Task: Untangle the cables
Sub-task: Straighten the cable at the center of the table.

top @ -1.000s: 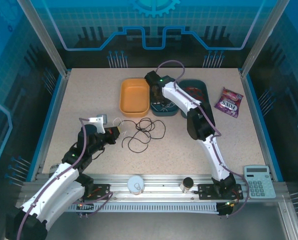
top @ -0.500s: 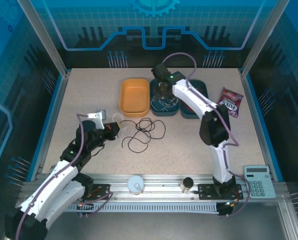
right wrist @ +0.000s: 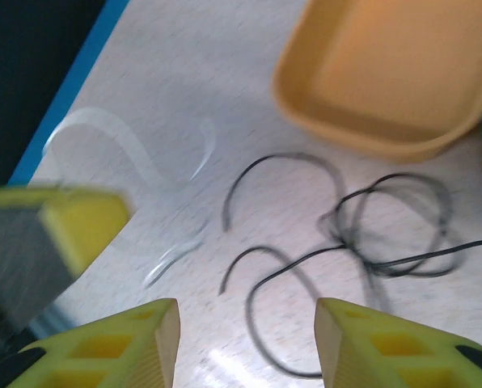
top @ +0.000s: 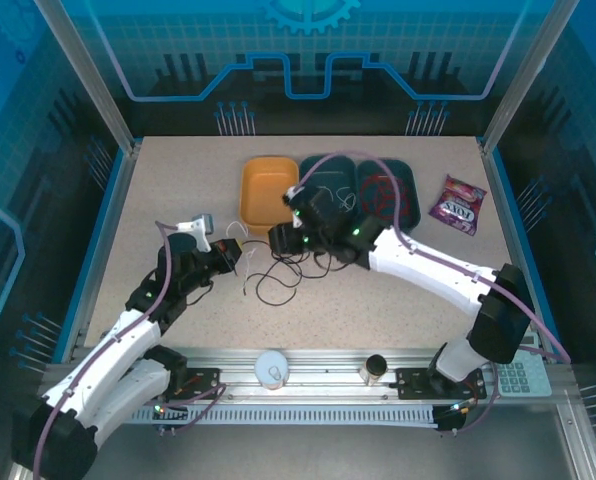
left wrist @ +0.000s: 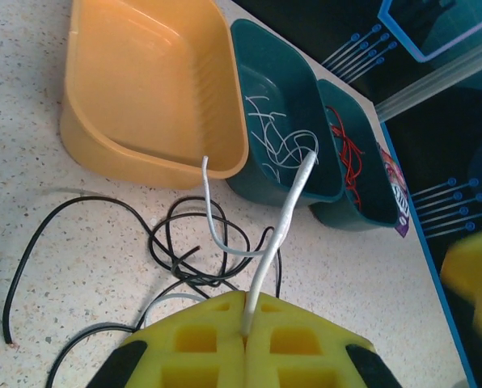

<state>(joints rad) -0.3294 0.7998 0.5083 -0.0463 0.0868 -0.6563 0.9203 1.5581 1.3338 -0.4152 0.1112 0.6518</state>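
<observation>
My left gripper (left wrist: 245,301) is shut on a white cable (left wrist: 285,214), which rises from between the yellow fingers and curls over the table. A tangled black cable (left wrist: 184,250) lies on the table just beyond it. In the top view the left gripper (top: 235,260) sits left of the black cable (top: 278,280). My right gripper (top: 278,240) hangs over that cable from the right. Its jaws (right wrist: 245,331) stand open above a black loop (right wrist: 370,218), holding nothing. More white wires lie in the middle teal tray (left wrist: 257,56), and red wires (left wrist: 350,158) in the right teal tray (left wrist: 338,214).
An empty orange tray (top: 268,192) stands behind the cables, left of the two teal trays (top: 343,170). A candy bag (top: 456,205) lies at the back right, a calculator (top: 518,362) at the front right. A white lid (top: 272,368) and a dark cylinder (top: 376,368) sit on the front rail.
My right arm swung from over the teal trays up and left to the black cable, its jaws opening wider. The left gripper stayed shut on the white cable, nearly still.
</observation>
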